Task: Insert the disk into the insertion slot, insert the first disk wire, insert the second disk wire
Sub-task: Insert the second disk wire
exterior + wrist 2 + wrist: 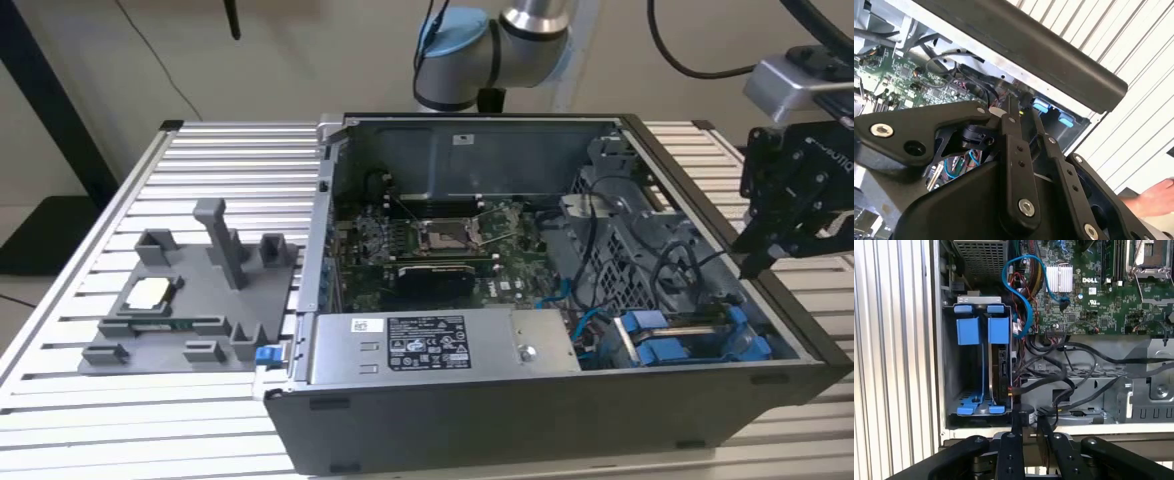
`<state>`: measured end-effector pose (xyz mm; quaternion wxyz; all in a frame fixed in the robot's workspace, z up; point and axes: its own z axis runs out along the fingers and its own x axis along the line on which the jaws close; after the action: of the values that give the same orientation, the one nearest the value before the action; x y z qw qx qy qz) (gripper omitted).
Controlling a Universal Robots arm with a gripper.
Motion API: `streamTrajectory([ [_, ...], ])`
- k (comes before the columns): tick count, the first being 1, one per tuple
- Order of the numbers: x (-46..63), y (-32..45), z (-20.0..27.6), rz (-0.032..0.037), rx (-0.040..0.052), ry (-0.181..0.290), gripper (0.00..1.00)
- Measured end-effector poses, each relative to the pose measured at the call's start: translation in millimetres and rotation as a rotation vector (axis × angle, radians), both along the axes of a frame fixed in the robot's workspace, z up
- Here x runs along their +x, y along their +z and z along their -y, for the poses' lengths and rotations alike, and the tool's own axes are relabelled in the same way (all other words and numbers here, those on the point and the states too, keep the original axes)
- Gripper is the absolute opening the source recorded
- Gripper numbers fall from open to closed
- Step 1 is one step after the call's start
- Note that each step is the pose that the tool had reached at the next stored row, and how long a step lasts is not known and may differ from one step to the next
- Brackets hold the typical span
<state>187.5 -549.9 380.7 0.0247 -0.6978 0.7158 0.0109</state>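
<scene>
Disk seated; the first wire step looks to be in hand.
In the computer case [534,440], the corner slot [974,410] holds the disk [1003,375] on edge. The gripper [1029,427] hovers over the case edge, fingers [1017,429] narrowly apart and empty. Connecting there likely calls for fine alignment.

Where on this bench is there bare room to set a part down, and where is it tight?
Bare ribbed table lies on the near and far sides of the grey fixture plate, at the exterior view's left of the computer case. Tight: cables crowd the insertion slot.
</scene>
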Motion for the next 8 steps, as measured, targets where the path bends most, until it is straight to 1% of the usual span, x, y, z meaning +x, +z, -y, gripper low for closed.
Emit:
streamTrajectory([
  [3, 2.9, -2.1, 0.0, -0.0037, -0.0001, 0.0, 0.27],
  [8, 3.3, -5.9, 0.0, -0.0121, -0.0002, -0.004, 0.27],
])
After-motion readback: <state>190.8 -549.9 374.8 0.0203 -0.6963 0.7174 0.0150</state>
